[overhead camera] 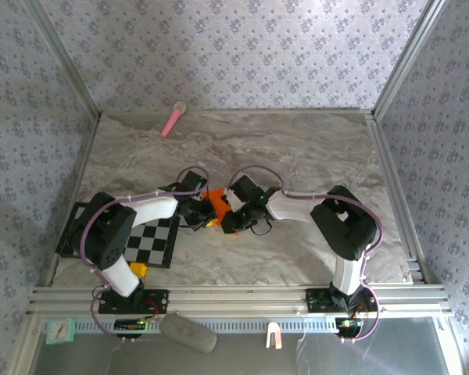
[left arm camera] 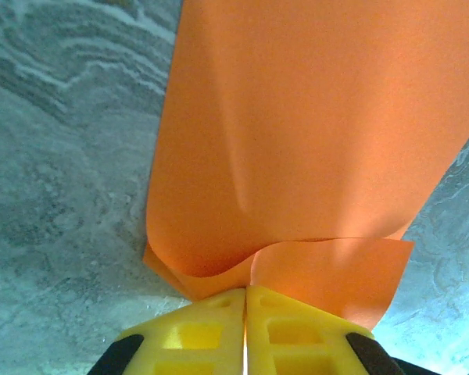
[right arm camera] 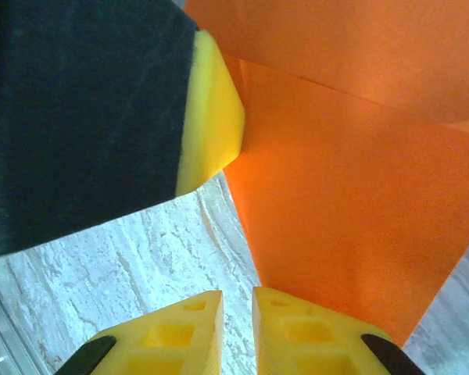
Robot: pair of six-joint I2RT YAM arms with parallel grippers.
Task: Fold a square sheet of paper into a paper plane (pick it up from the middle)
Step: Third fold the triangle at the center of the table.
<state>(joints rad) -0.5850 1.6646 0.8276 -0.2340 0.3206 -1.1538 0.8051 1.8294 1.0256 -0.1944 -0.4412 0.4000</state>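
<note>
Left end effector [left arm camera: 245, 291] between paper [left arm camera: 313, 133], mat [overhead camera: 152, 241]

One orange sheet of paper [overhead camera: 215, 205]. One checkered mat [overhead camera: 152, 242] at the near left, with one small yellow block [overhead camera: 138, 269] beside it. One pink stick [overhead camera: 172, 121] at the far edge. One grey lump [overhead camera: 187, 333] nearest. Two robot arms: left arm [overhead camera: 133, 219], right arm [overhead camera: 328, 211].

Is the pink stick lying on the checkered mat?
No, the pink stick lies far back, well away from the checkered mat.
</note>
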